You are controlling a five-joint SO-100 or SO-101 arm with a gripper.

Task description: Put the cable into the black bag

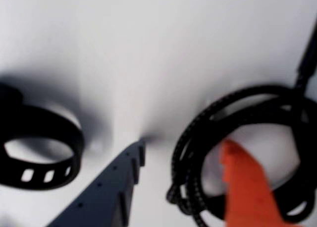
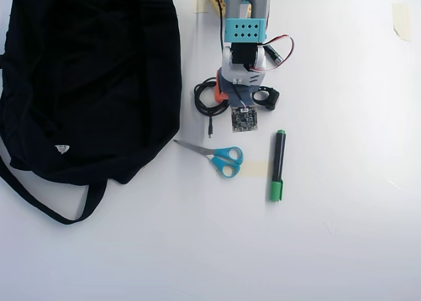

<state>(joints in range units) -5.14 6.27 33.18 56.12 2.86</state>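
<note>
The cable (image 1: 195, 123) is a thin black coil on the white table, at the right of the wrist view. My gripper (image 1: 184, 145) is open and down at the table. Its orange finger (image 1: 242, 182) stands inside the coil and its dark grey finger (image 1: 119, 182) stands outside, with the coil's left strands between them. In the overhead view the cable (image 2: 205, 98) lies just left of the arm, its short loose end (image 2: 210, 127) pointing down; the gripper is hidden under the arm. The black bag (image 2: 85, 77) fills the upper left, with its strap (image 2: 39, 206) and white tag (image 2: 62, 148).
A chunky black plastic ring (image 1: 42, 147) lies left of the grey finger; in the overhead view the ring (image 2: 266, 97) is right of the arm. Blue-handled scissors (image 2: 220, 158) and a green marker (image 2: 277, 165) lie below the arm. Tape scraps (image 2: 400, 18) sit at the top right.
</note>
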